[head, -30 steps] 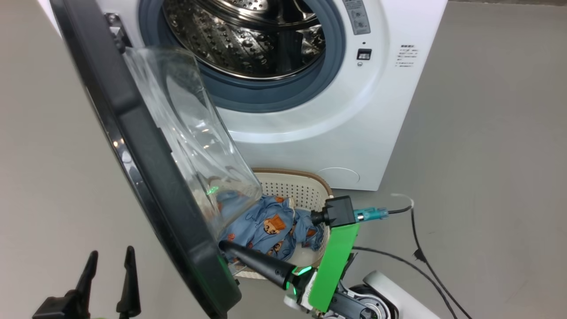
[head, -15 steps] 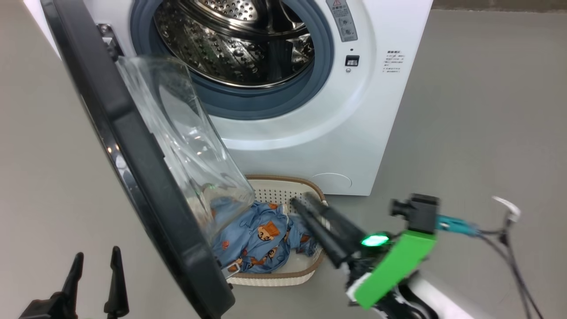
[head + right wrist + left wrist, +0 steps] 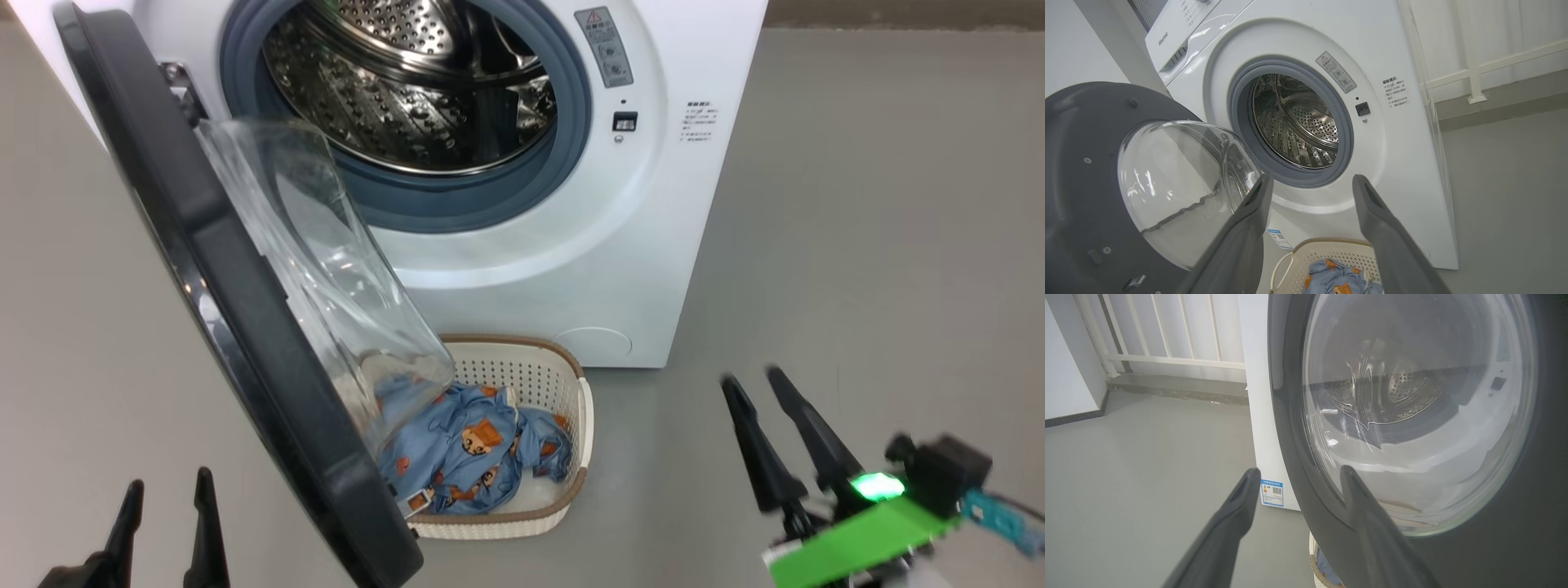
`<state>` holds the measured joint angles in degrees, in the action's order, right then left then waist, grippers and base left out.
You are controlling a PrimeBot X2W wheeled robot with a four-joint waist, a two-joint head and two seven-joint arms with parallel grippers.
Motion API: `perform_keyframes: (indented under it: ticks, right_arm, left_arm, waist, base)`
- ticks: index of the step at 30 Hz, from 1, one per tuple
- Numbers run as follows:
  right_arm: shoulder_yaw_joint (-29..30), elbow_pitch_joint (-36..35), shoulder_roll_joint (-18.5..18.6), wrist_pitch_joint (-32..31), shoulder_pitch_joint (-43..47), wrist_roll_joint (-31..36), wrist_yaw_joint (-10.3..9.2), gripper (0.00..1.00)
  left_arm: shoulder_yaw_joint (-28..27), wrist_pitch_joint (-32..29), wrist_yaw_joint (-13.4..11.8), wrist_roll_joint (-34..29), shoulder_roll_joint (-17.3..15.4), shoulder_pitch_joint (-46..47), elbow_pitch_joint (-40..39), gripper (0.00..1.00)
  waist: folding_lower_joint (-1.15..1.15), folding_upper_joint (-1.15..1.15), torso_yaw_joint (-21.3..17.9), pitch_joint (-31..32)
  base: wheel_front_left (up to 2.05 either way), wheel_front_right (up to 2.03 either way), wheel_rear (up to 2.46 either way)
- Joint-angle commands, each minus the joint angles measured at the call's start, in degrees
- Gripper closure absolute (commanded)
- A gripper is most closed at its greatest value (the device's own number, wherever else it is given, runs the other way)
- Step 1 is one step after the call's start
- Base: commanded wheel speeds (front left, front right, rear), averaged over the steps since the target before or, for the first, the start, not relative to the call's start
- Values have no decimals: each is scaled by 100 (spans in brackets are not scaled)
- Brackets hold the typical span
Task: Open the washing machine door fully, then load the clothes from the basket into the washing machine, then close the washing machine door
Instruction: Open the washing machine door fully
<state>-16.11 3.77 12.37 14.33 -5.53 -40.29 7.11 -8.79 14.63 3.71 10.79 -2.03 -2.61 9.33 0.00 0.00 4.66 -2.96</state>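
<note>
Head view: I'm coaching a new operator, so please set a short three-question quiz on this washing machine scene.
1. True or false: the clothes lie in the basket.
2. The washing machine door is: A) shut, B) swung open, C) lying flat on the floor.
3. Short answer: are the fingers of the right gripper open or shut?

Key: 1 true; 2 B; 3 open, with nothing between them.
</note>
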Motion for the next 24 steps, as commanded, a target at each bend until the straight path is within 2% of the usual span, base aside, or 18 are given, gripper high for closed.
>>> perform_keyframes:
  ticks: [1,7,10,15,24]
  right_arm:
    - [30,-174,-28,65,100,273,37,0]
    - [932,-216,-528,66,768,1384,37,0]
    - [1168,-255,-701,66,970,1840,37,0]
    - [1470,-243,-812,66,1140,2460,37,0]
    - [2012,-237,-894,66,1375,2995,37,0]
  left_arm:
    - [-201,37,-47,-61,-85,21,-143,0]
    - [-261,37,-105,-64,-85,-142,-169,0]
    - [-292,37,-131,-64,-85,-188,-191,0]
    - [-335,37,-139,-87,-85,-277,-212,0]
    - [-400,37,-133,-146,-85,-534,-227,0]
  waist:
    - [0,0,-17,55]
    - [0,0,-93,214]
    - [0,0,-146,247]
    - [0,0,-236,337]
    - [0,0,-345,525]
  base:
    - [0,0,0]
    - [0,0,0]
    - [0,0,0]
    - [0,0,0]
    - [0,0,0]
